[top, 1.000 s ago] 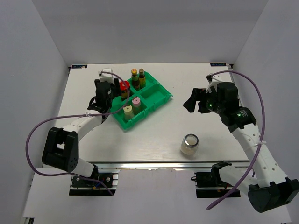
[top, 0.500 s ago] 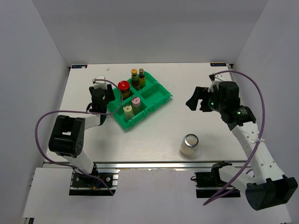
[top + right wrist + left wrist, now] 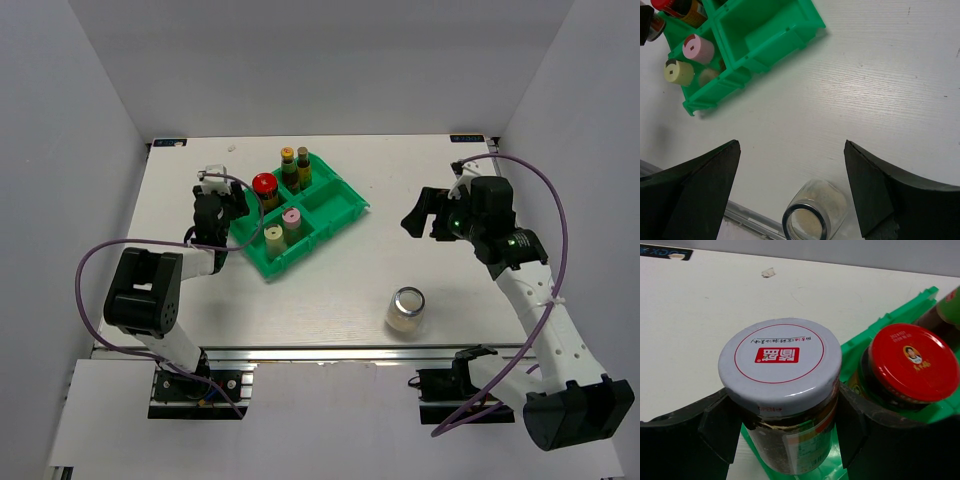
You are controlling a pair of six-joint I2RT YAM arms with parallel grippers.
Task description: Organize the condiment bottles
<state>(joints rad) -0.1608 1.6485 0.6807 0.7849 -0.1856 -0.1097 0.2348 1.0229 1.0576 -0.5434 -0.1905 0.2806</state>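
Note:
My left gripper (image 3: 214, 206) is at the left edge of the green tray (image 3: 346, 214), shut on the grey-lidded red-label jar (image 3: 780, 358), which hangs over the tray's corner. The top view hides this jar. Beside it in the tray stands the red-capped dark jar (image 3: 912, 362), also in the top view (image 3: 264, 183). The tray also holds two slim dark sauce bottles (image 3: 288, 160) (image 3: 303, 162), the pink-lidded shaker (image 3: 291, 217) and the yellow-lidded shaker (image 3: 273, 234). The silver-lidded clear jar (image 3: 406, 308) stands on the table. My right gripper (image 3: 424, 214) is open and empty, above and beyond it (image 3: 812, 215).
The tray's right compartment (image 3: 765, 25) holds nothing. The table's metal front rail (image 3: 330, 352) runs close to the clear jar. White walls close in the left, right and back sides.
My left gripper has shifted a little left, away from the red-capped jar, and its arm has folded back. My right gripper has drifted slightly right. The jars on the table and in the tray have not moved.

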